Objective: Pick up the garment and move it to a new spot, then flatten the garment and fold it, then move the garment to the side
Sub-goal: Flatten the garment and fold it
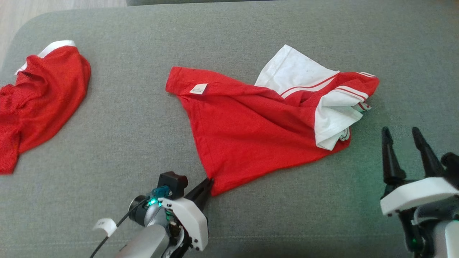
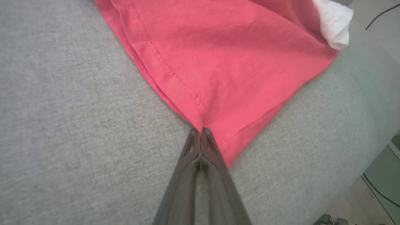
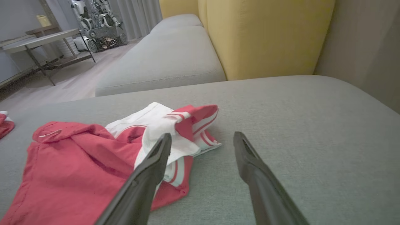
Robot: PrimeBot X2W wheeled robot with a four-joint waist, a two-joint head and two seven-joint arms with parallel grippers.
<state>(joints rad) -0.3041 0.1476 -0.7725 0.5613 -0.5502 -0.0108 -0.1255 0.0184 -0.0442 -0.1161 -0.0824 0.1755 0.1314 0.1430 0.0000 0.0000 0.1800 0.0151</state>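
Lying mid-frame, the red-and-white cloth garment (image 1: 251,132) is pinched at its bottom corner by the left hand (image 1: 209,182); the right hand (image 1: 401,132) is spread.

A crumpled red shirt (image 1: 39,100) lies on the grey cushion (image 1: 143,136), yellow backrest (image 3: 265,37) behind.
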